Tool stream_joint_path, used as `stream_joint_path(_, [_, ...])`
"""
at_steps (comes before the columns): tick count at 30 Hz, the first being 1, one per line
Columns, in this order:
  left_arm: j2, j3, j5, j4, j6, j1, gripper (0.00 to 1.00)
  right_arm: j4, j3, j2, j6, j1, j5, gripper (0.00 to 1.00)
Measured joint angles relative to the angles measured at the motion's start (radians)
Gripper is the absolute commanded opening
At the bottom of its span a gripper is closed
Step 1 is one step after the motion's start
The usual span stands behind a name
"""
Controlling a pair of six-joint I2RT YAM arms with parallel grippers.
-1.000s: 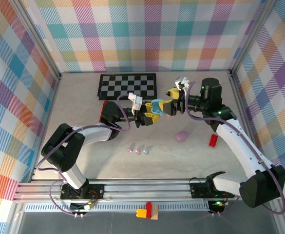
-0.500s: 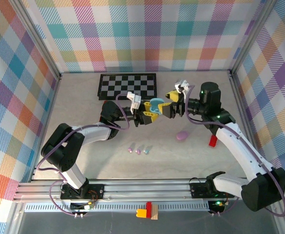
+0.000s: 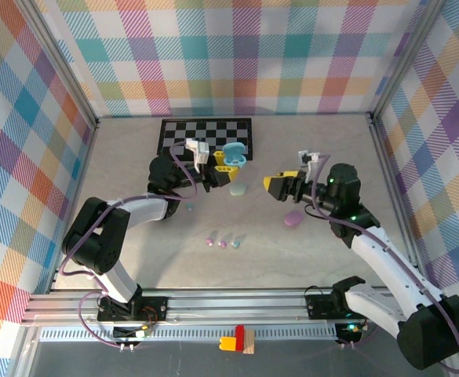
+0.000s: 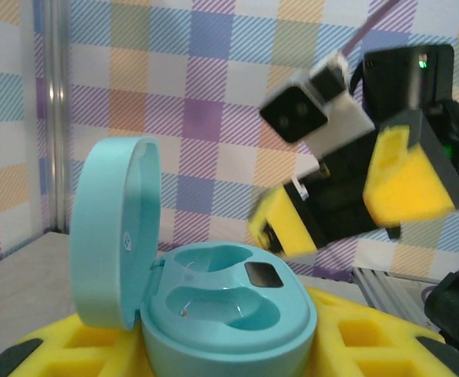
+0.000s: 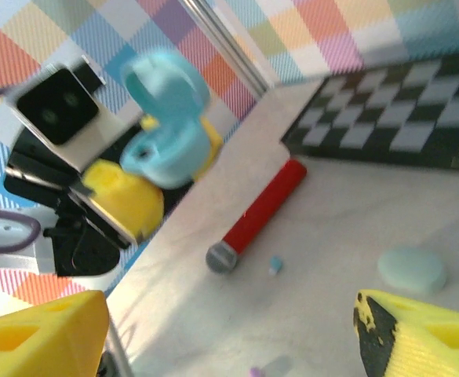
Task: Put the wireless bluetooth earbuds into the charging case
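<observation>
The teal charging case point(image 4: 229, 314) is gripped low between my left gripper's point(image 4: 229, 363) yellow fingers point(image 4: 355, 345). Its lid point(image 4: 107, 236) stands open and both wells are empty. From above, the case point(image 3: 233, 155) is held over the table's back middle, in front of the checkerboard. My right gripper point(image 3: 280, 185) hangs open to its right, apart from it, nothing between its fingers point(image 5: 41, 338). Three pastel earbuds point(image 3: 223, 243) lie in a row on the table nearer the front. A tiny blue earbud point(image 5: 275, 265) lies by the red marker.
A pale teal pebble-shaped case point(image 3: 238, 189) lies under the gap between the grippers. A lilac case point(image 3: 293, 219) sits below the right gripper. A red marker point(image 5: 260, 208) lies near the left arm, and the checkerboard point(image 3: 205, 135) is at the back. Plaid walls enclose the table.
The grippers, close together at the case a second ago, have separated. The left one carried the case back and left, lid now up. The right one sank a little and moved slightly toward the front.
</observation>
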Motion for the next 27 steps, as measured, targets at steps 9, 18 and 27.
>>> stream_joint_path(9, [0.0,0.0,-0.015,0.001,0.0,0.055,0.39,-0.065,-0.074,0.246,0.355,0.177,0.09,0.68])
stream_joint_path(18, [-0.003,0.001,-0.015,0.001,0.015,0.061,0.39,-0.07,-0.087,0.539,0.634,0.315,0.076,0.47])
stream_joint_path(27, [-0.006,0.001,-0.015,0.001,0.019,0.061,0.39,-0.075,-0.015,0.678,0.704,0.354,0.044,0.37])
